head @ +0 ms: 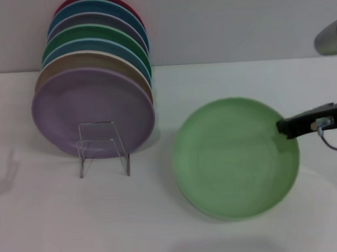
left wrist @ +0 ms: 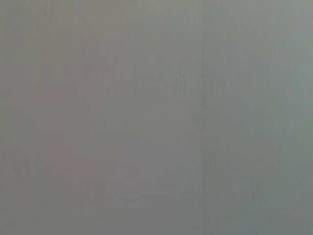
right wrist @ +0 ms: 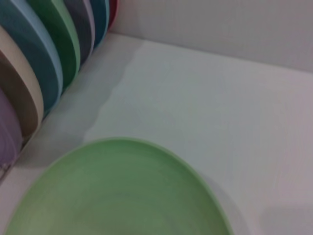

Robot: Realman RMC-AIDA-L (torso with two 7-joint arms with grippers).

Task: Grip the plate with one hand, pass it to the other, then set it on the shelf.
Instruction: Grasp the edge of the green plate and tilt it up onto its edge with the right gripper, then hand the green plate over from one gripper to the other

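The pale mint-green plate point(head: 235, 156) is at the right of the middle of the white table, its near-left edge raised a little above a shadow. My right gripper point(head: 286, 125), slim and black with a cable, reaches in from the right and is shut on the plate's right rim. The plate also fills the lower part of the right wrist view point(right wrist: 117, 191). The metal wire shelf point(head: 102, 147) stands at the left, its thin front frame showing before the stacked plates. My left gripper is out of view; the left wrist view shows only plain grey.
Several plates stand on edge in the shelf: a lilac plate point(head: 94, 110) in front, then tan, light blue, darker green point(head: 96, 35), grey, blue and red ones. They also show in the right wrist view point(right wrist: 44, 54). A grey wall runs behind the table.
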